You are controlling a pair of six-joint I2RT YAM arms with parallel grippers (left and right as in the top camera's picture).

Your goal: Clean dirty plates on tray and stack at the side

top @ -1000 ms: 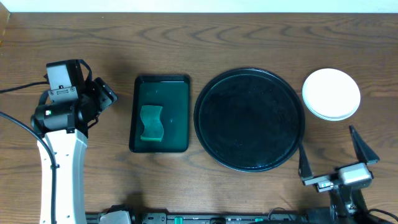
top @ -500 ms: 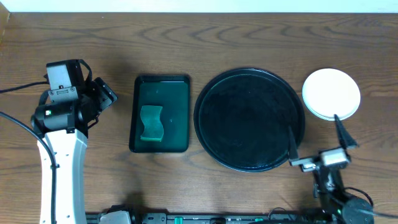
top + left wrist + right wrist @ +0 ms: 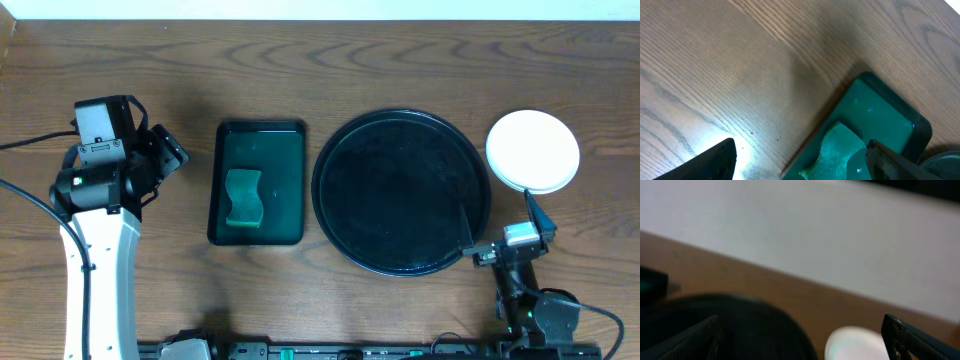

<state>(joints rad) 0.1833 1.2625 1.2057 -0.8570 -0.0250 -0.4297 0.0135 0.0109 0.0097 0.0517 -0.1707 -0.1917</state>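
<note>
Plates [image 3: 532, 150] rest just ahead of the right gripper [image 3: 496, 208], jaws spread.

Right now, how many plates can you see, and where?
1: a white plate sits just right of the tray, off it. Nothing lies on the tray. A rim showing under the plate hints at more stacked beneath, hidden from view.

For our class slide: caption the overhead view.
White plates right of black tray, sponge in green tray, right gripper open nearby.
</note>
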